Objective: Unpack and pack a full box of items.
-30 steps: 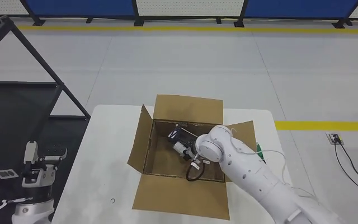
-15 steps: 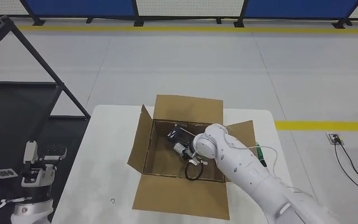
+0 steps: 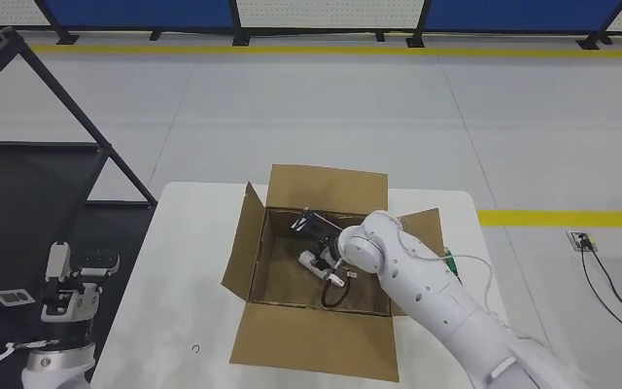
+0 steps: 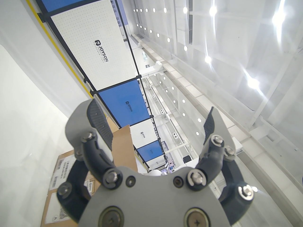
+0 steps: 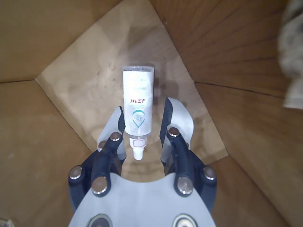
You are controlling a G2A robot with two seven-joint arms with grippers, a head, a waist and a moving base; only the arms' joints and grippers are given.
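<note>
An open cardboard box (image 3: 313, 342) stands in the middle of the white table (image 3: 185, 292). My right gripper (image 5: 144, 106) is down inside it, open, with a white squeeze bottle (image 5: 138, 95) lying lengthwise between its fingers. One finger (image 5: 120, 119) touches the bottle; the other finger (image 5: 168, 114) stands apart from it. From above, the bottle (image 3: 313, 262) shows just beyond the right arm's wrist. My left gripper (image 4: 151, 119) is open and holds nothing, off the table's left side (image 3: 73, 282), pointing upward.
A black looped cable (image 3: 333, 295) and a dark item (image 3: 303, 226) on my right gripper reach into the box. A mottled grey object (image 5: 292, 48) shows blurred by the box wall. Something green (image 3: 450, 261) sits behind the right flap. A small hook (image 3: 195, 349) lies on the table.
The right arm has shifted a little toward the box's back left, and the bottle under it has moved slightly. The left arm has stayed put.
</note>
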